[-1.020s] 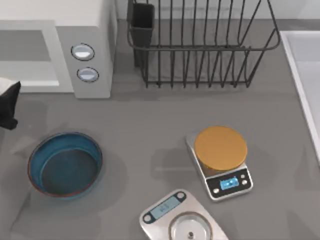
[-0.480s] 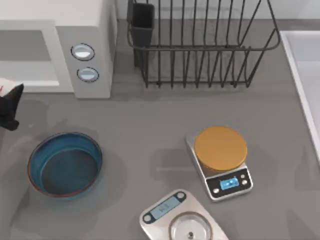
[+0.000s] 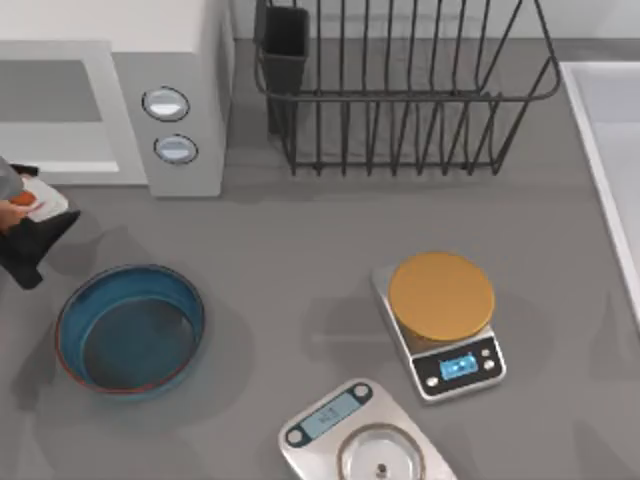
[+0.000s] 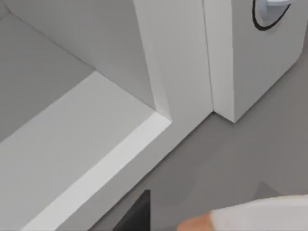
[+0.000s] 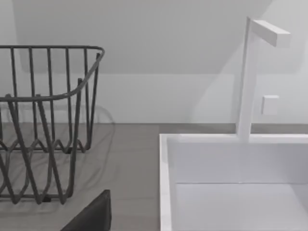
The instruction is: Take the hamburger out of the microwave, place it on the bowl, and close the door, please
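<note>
My left claw [image 3: 25,235] sits at the far left edge of the tabletop [image 3: 300,270], just in front of the microwave [image 3: 110,100], and it is clenched on the hamburger [image 3: 28,203], whose whitish bun and orange patch show between the dark fingers. In the left wrist view the hamburger [image 4: 250,216] pokes in at the frame's lower edge, with the microwave's pale open cavity [image 4: 62,144] close ahead of the claw and one grey-rimmed knob [image 4: 269,12] on the side panel beyond. The bowl [image 3: 130,328] rests on the tabletop just beside the claw, toward the near edge and slightly to the right, not touching it, with bare tabletop between them. Much farther to the claw's right stand a scale with an orange disc [image 3: 441,297] and a steel-plate scale [image 3: 365,440] at the near edge. A black wire dish rack [image 3: 400,90] stands at the back, right of the microwave, with a dark cup [image 3: 284,45] at its corner. From the right wrist view I see that rack [image 5: 43,120], a white sink [image 5: 236,183] with its faucet [image 5: 250,77], and one dark finger [image 5: 91,216] of the right claw; I cannot tell its state.
</note>
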